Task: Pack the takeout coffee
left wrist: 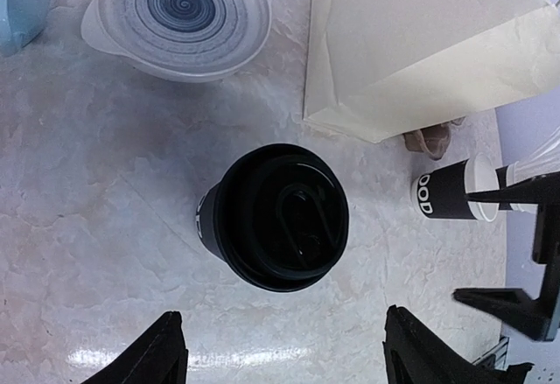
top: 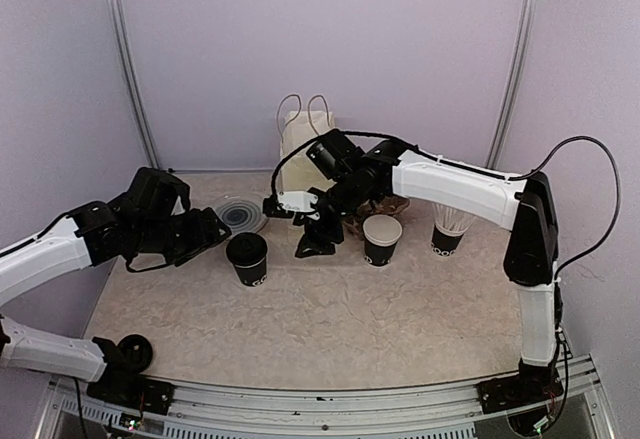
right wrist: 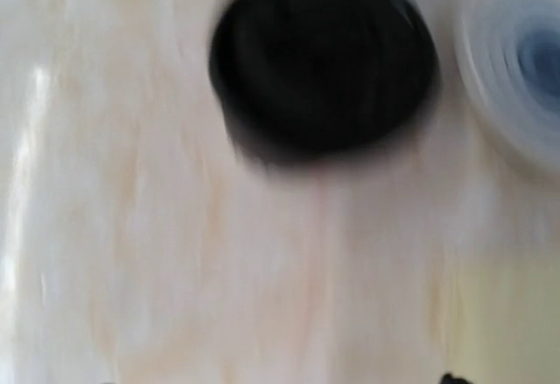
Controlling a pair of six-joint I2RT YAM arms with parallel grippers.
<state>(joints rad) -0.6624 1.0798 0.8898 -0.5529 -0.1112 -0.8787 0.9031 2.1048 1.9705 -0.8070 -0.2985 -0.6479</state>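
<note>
Cup (top: 247, 257) with its black lid on stands upright on the table (top: 330, 329), a little left of centre in the top view; from the left wrist it shows lid-up, straight below the camera, touching nothing. Second black cup (top: 381, 239) stands at 3 o'clock from the first, well apart from it, upright, with no lid and its white inside showing.

Left claw (left wrist: 280, 362) hangs at 10 o'clock from the lidded cup, near it but not touching; its fingers (left wrist: 149, 353) are spread wide with only bare table between them. Right claw (top: 312, 239) reaches in from 3 o'clock and sits between the two cups, nearer the lidded one; in the left wrist view its two black fingers stand apart with nothing gripped; its own camera is blurred and shows only the dark lid and a pale rim.

Bowl (top: 240, 215) with a spiral pattern under a clear cover lies at 12 o'clock from the lidded cup; a cream paper bag (top: 305, 144) with string handles stands at 1 o'clock, behind the right arm. Black cup of white straws (top: 450, 229) stands at 3 o'clock, beyond the open cup; a pale blue cup (left wrist: 17, 3) shows at the corner of the left wrist view, beside the bowl.
</note>
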